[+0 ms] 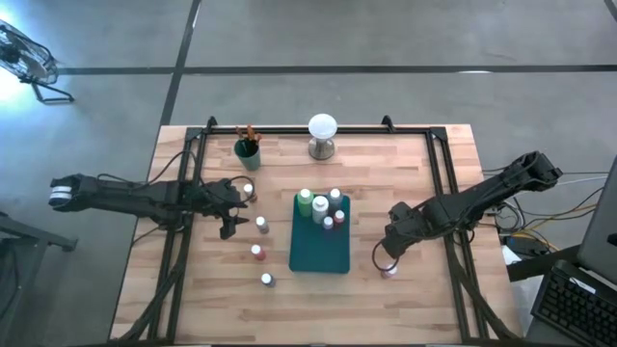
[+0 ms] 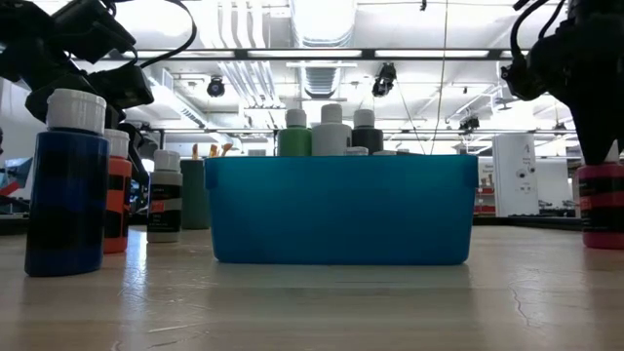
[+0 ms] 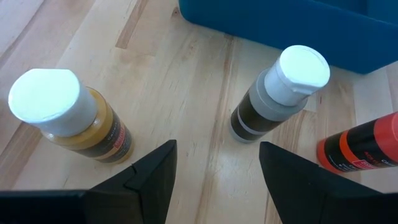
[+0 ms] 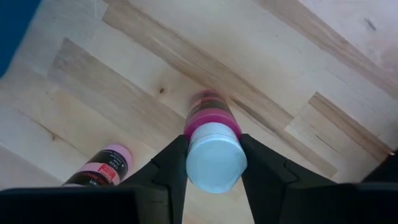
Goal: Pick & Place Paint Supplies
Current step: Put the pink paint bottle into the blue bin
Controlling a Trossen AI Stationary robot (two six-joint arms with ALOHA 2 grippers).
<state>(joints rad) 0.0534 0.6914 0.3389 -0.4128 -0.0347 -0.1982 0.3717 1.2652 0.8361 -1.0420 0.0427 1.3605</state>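
The teal tray (image 1: 320,253) lies mid-table with several white-capped bottles (image 1: 320,204) standing in its far end. To its right, a magenta bottle (image 4: 210,118) stands upright on the wood, and my right gripper (image 4: 214,140) points straight down with its fingers shut on it. A second pink bottle (image 4: 106,167) shows close beside it. Left of the tray, my left gripper (image 3: 217,155) stands open above bare wood between an ochre bottle (image 3: 74,121) and a dark olive bottle (image 3: 273,99), touching neither. A red bottle (image 3: 360,149) is nearby. My right gripper pinches the magenta bottle's white cap (image 4: 214,163) between its two fingers, one on each side. The fingers come from above, pointing down. The bottle is upright, its base (image 4: 208,98) on the table.
Loose bottles (image 1: 261,225), (image 1: 257,253), (image 1: 266,280) stand left of the tray. A green cup with brushes (image 1: 248,149) and a white ball on a metal base (image 1: 322,135) are at the far edge. Black frame rails (image 1: 439,183) run along the table's sides.
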